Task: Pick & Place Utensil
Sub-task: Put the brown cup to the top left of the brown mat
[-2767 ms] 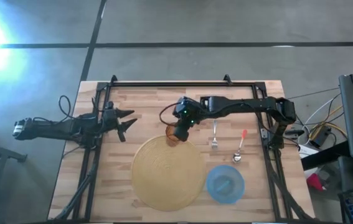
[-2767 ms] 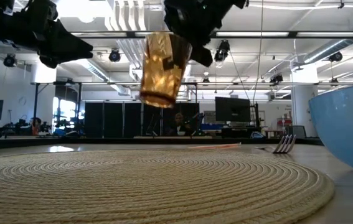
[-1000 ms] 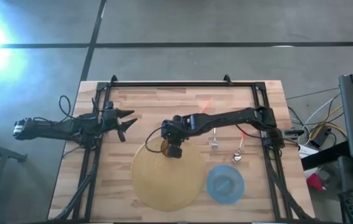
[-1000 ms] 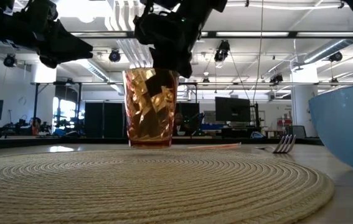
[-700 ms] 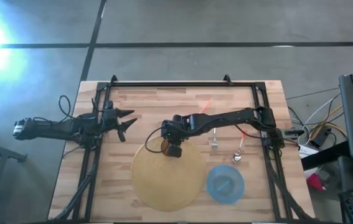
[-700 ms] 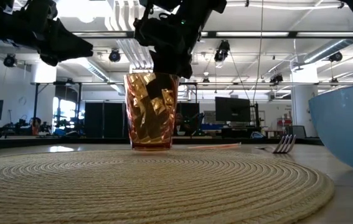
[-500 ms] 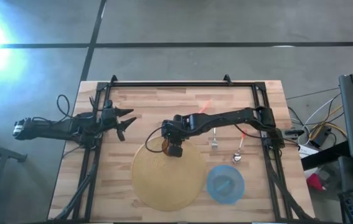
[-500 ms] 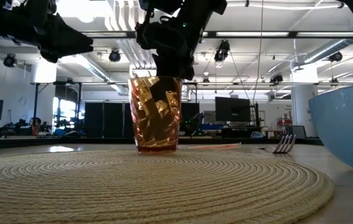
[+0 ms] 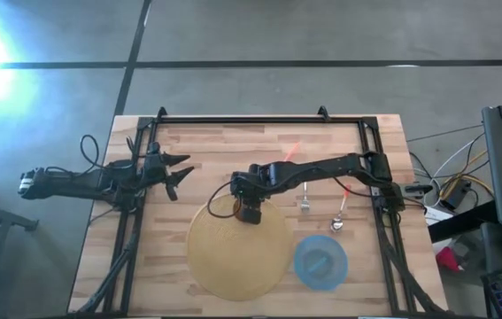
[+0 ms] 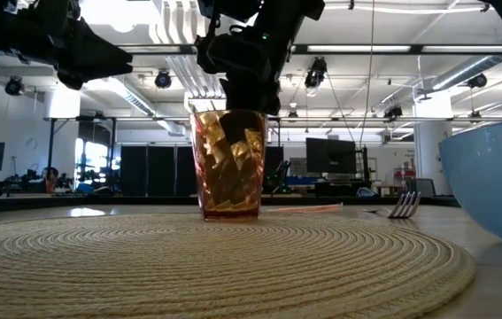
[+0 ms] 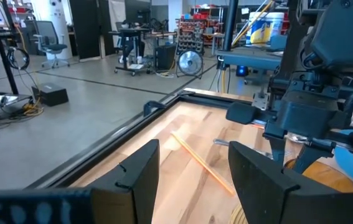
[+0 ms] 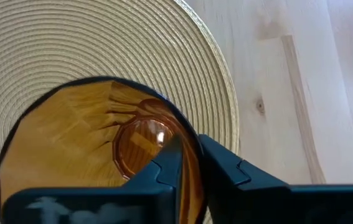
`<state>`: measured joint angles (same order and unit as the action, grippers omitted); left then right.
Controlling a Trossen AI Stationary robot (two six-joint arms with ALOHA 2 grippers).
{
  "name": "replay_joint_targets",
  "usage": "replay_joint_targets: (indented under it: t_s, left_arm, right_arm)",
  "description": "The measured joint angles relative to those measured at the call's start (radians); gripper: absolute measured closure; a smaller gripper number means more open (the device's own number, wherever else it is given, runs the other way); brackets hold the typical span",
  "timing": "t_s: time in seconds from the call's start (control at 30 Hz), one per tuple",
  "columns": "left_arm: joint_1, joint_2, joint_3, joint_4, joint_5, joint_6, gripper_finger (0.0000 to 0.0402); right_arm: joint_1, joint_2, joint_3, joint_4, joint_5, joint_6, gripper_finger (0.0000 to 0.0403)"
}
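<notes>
- One fork (image 9: pixel 305 197) and one spoon (image 9: pixel 341 213) with a red handle lie side by side on the bare wooden tabletop (image 9: pixel 206 142). They are apart from each other, beside the mat's right edge and just beyond the bowl; nothing touches them.
- One amber cup (image 10: pixel 230 168) stands upright on the far edge of the one round woven placemat (image 9: pixel 233 257).
- One blue bowl (image 9: pixel 320 261) sits at the mat's near right edge.
- One thin orange stick (image 9: pixel 291 149) lies on the tabletop's far side.
- The right gripper (image 10: pixel 246 93) sits at the cup's rim from above; whether it clamps the wall or has let go cannot be told.
- The left gripper (image 9: pixel 175 173) hangs released, partly open, over the tabletop's left side, well apart from everything.
- The high and left wrist views show the spoon. The low view shows only the fork's tines, plus the cup's base flat on the mat.
- The right wrist view looks down into the cup.
</notes>
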<state>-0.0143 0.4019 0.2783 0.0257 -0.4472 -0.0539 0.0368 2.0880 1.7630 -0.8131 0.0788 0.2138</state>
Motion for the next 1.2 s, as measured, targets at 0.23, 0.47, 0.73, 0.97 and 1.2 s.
replay_joint_targets:
  t_s: [0.23, 0.47, 0.73, 0.97, 1.2]
  left_arm:
    - [0.000, 0.000, -0.002, -0.001, 0.000, -0.036, 0.0216]
    - [0.000, 0.011, -0.003, -0.002, 0.004, -0.106, 0.0216]
    - [0.000, 0.074, 0.021, 0.001, 0.011, -0.109, 0.0216]
    - [0.000, 0.182, 0.075, 0.004, 0.012, -0.130, 0.0216]
    - [-0.001, 0.326, 0.150, 0.001, 0.017, -0.185, 0.0216]
  right_arm:
    - [0.000, 0.000, 0.000, 0.000, 0.000, -0.001, 0.0305]
    - [0.000, -0.019, 0.000, -0.008, 0.001, -0.032, 0.0267]
    - [-0.004, -0.071, 0.017, -0.046, 0.001, -0.044, 0.0232]
    - [-0.023, -0.141, 0.015, -0.062, 0.003, -0.087, 0.0223]
    - [-0.042, -0.227, 0.015, -0.099, 0.003, -0.131, 0.0233]
